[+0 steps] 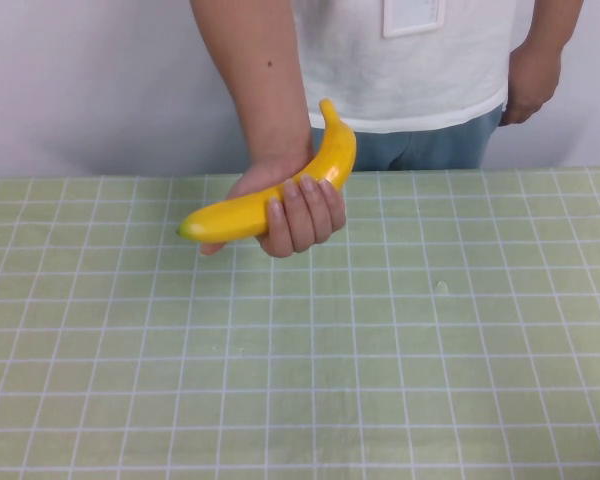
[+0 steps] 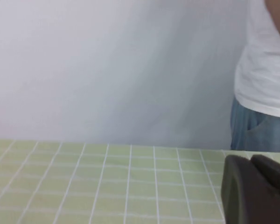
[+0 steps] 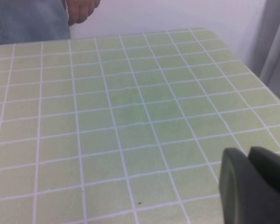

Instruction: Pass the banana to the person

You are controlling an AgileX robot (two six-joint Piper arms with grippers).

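Observation:
The banana [image 1: 280,195], bright yellow with a greenish tip, lies in the person's [image 1: 410,60] hand [image 1: 298,215], just above the far part of the table. The fingers curl around its middle. Neither gripper shows in the high view. My left gripper [image 2: 249,159] shows in the left wrist view with its dark fingers together and nothing between them, well above the table, with the person's shirt and jeans [image 2: 263,93] beyond it. My right gripper [image 3: 247,152] is also shut and empty over the table. The banana does not show in either wrist view.
The table [image 1: 380,350] is covered by a green cloth with a white grid. A white wall stands behind it. The person's other hand [image 3: 81,9] hangs at the far edge. The table's right edge [image 3: 252,70] shows in the right wrist view.

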